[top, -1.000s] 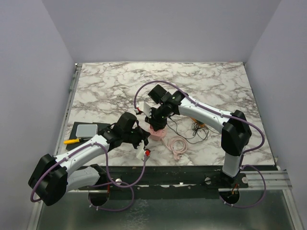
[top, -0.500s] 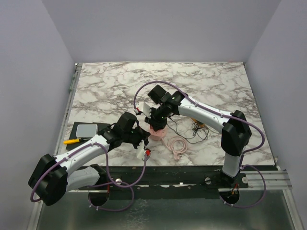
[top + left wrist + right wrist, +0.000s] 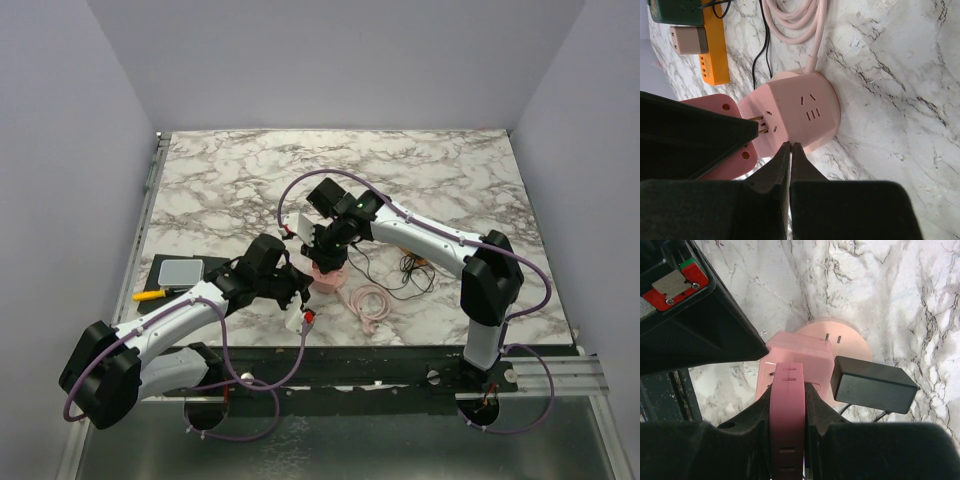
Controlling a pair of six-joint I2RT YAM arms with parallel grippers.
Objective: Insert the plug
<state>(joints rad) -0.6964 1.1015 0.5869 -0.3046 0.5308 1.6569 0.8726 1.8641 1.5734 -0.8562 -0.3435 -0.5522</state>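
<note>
At the near middle of the marble table (image 3: 230, 180), clamping the pink plug (image 3: 787, 385) between the fingers of the right gripper (image 3: 788, 407), closed partway onto its two flat sides. Holding that plug right up against one side face of the pink socket cube (image 3: 805, 115), with the metal prongs (image 3: 760, 127) meeting the slots there and a short length of bare metal showing between plug and face in the left wrist view. Resting the left gripper (image 3: 790, 150) low over the marble just beside the cube's lower edge, fingers pressed together with nothing between them; not telling from these views whether the tips are touching the cube. Carrying a black adapter (image 3: 874, 385) on another face of the cube. Trailing a pink cord (image 3: 795, 19) from the cube's base into a loose coil on the marble close by. Leaving an orange power strip (image 3: 715, 50) and a tangle of thin black cable (image 3: 412, 268) lying beyond that coil, apart from both grippers
</note>
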